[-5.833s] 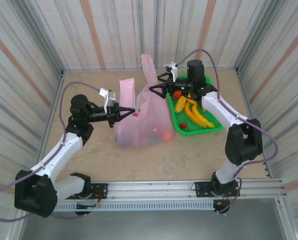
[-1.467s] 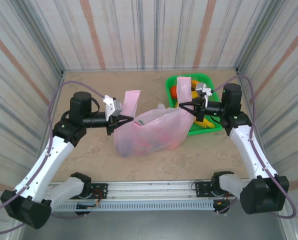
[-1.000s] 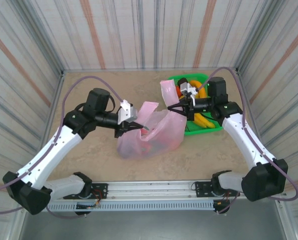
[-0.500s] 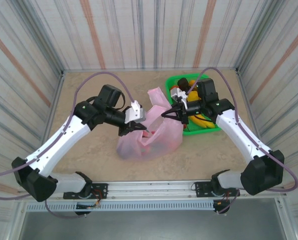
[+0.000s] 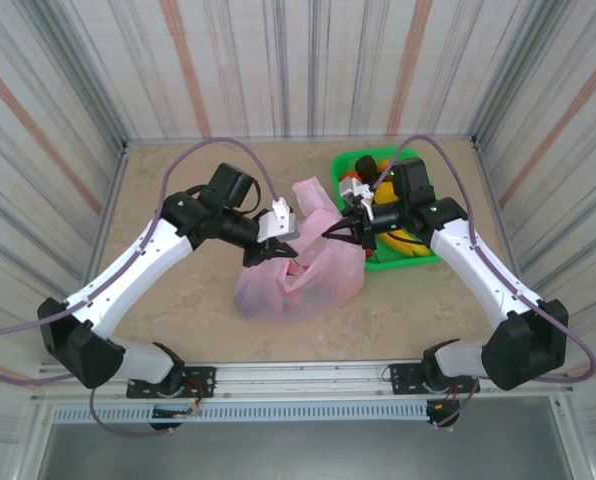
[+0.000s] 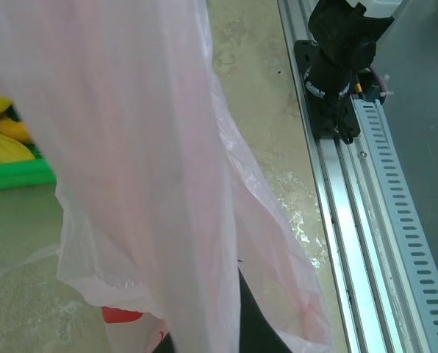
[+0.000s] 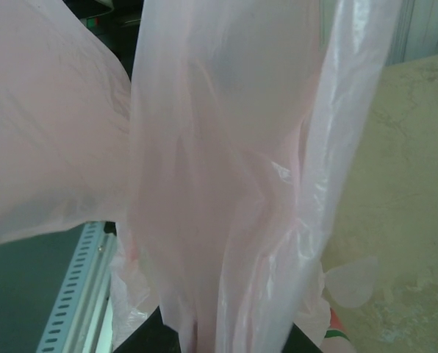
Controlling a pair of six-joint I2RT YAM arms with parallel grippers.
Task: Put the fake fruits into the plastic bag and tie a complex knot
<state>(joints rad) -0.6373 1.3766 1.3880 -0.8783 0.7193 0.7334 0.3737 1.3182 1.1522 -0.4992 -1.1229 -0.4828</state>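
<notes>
Pink plastic bag (image 5: pixel 298 280) sits at the centre of the top view on the table (image 5: pixel 408 305), slumped, with its mouth gathered upward. A second ago we had it drawn out between the two arms. Now both arms have swung inward, so the film has gone slack and bunches at the middle.

To its right, in the upper right of the frame, the green tray (image 5: pixel 403 262) lies just beside the bag. One pink handle strip (image 5: pixel 308 195) stands up above the bag's mouth, between the two wrists.

Our left gripper (image 5: pixel 286 252) is fully closed, pinching handle film at the bag's upper left. In the left wrist view that film drapes across most of the frame and runs down to the dark fingers at the bottom edge. Our right gripper (image 5: pixel 328 233) meets the bag from the upper right. In the right wrist view the film runs down between its fingers, but we cannot tell whether they grip it or have begun to let go.

Red fake fruits (image 5: pixel 316 278) show dimly through the film, while bananas (image 6: pixel 0 143) lie in the tray. We judge the handles are being brought together for the knot, though some fruit is not yet bagged.
</notes>
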